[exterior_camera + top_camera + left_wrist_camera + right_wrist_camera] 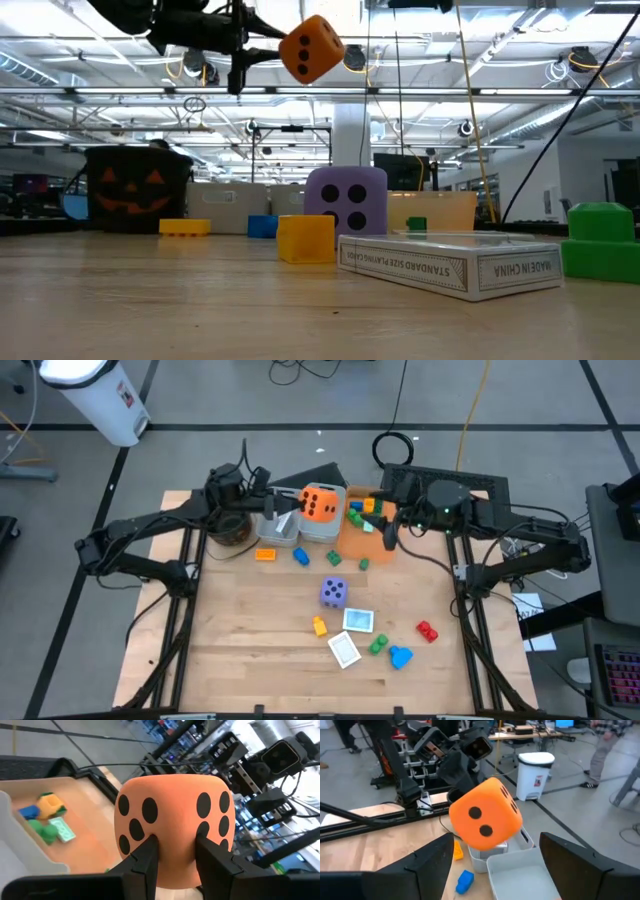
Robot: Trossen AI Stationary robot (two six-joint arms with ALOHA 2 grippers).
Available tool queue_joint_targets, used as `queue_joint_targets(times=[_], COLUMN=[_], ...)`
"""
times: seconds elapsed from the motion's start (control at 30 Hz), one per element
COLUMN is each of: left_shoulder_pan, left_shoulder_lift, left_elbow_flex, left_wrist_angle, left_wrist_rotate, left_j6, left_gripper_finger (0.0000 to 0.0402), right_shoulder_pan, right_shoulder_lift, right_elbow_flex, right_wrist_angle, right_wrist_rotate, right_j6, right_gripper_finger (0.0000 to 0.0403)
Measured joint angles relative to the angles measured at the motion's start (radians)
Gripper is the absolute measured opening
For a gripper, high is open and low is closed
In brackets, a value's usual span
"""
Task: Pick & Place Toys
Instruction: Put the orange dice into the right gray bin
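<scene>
We hold the big orange foam die w/ black dots (319,503) pinched in the left gripper (176,851) above the grey plastic bins (320,531), right gripper (492,870) spread wide & empty nearby, so we'd centre over a bin, lower, then let go gently.

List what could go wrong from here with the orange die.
1. The left tool pinches the orange die only at its lower edge; the soft foam could slip out.
2. It hangs over the grey bins, beside the orange bin; a drop could bounce onto the table.
3. The right tool is open close by; the arms may collide.
</scene>
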Motion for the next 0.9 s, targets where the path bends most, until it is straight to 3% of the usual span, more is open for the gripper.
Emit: queue_joint_targets(times=[0.23, 0.47, 0.6, 0.9], left_shoulder_pan=[0.064, 0.092, 0.091, 0.099], left_shoulder_lift=[0.025, 0.142, 0.212, 0.395], left_elbow_flex=[0.0, 0.038, 0.132, 0.471], left_wrist_angle=[-0.056, -0.068, -0.12, -0.539], left_wrist_rotate=[-0.048, -0.025, -0.029, -0.168], left_j6=[0.041, 0.062, 0.112, 0.312], left_gripper_finger=[0.0113, 0.0113, 0.0113, 0.0113], right_shoulder_pan=[-0.013, -0.011, -0.011, -0.011], right_shoulder_lift=[-0.046, -0.047, -0.047, -0.047], right_elbow_flex=[0.0, 0.0, 0.0, 0.0], right_wrist_angle=[-0.088, -0.173, -0.213, -0.272], right_wrist_rotate=[-0.004, -0.005, -0.005, -0.005], right_j6=[0.069, 0.133, 0.137, 0.082], right_gripper_finger=[0.0282, 0.028, 0.0279, 0.0278])
